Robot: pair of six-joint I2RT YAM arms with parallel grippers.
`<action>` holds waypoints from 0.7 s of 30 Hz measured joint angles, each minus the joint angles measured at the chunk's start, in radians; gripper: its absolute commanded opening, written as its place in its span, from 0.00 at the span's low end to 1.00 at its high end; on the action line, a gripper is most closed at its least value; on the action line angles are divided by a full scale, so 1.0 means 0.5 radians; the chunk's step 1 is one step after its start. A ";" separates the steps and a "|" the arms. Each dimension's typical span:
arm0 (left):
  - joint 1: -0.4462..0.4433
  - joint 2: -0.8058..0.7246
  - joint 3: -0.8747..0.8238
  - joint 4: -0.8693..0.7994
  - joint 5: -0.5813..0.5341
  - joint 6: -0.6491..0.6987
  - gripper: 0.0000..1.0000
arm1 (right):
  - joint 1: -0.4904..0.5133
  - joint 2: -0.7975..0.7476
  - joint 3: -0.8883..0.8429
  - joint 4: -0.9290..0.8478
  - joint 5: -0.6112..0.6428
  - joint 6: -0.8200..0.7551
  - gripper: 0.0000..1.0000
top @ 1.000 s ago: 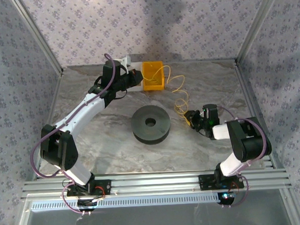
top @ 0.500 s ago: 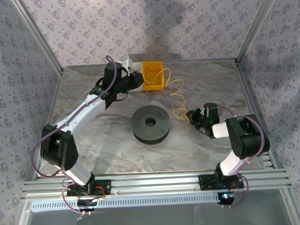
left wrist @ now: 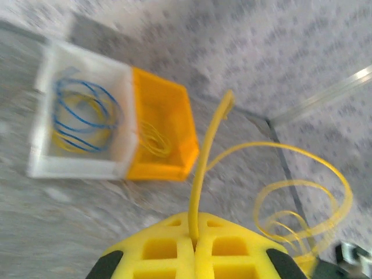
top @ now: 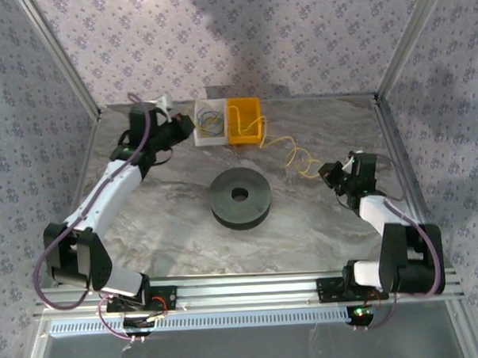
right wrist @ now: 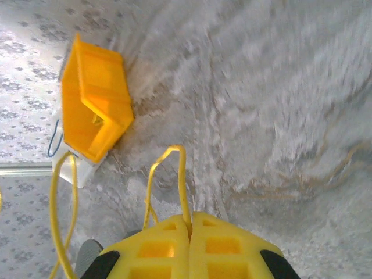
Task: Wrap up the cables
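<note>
Yellow wire (top: 302, 159), one length, thin and kinked: it runs from the yellow bin (top: 245, 137) at the far edge of the table (top: 177, 221) across to the right, curling into several loops near the right gripper (top: 332, 173). Change from half a second ago: the left arm has drawn back toward the far left corner and now leaves the white bin (top: 197, 125) uncovered. The right arm has swung out toward the right edge, and the wire lies more stretched between the bins and that gripper. Left gripper (top: 183, 127), just left of the white bin: in its wrist view the yellow pads (left wrist: 232, 250) are pressed together with the wire (left wrist: 200, 174) rising from the seam between them. Right gripper, in its wrist view (right wrist: 189, 224): pads likewise closed, the wire (right wrist: 182, 180) pinched at the seam and arching up away from them. White bin (left wrist: 75, 168): holds blue and yellow coils (left wrist: 84, 119), lying flat. Yellow bin (left wrist: 163, 168), touching the white bin's right side: a few fine yellow loops inside. Black spool (top: 224, 199): flat at the table's centre, apart from the wire and both grippers.
</note>
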 measured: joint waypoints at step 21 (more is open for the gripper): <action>1.623 -0.492 -0.068 -0.527 0.238 0.156 0.00 | -0.672 -0.224 0.613 -1.269 0.439 -1.154 0.00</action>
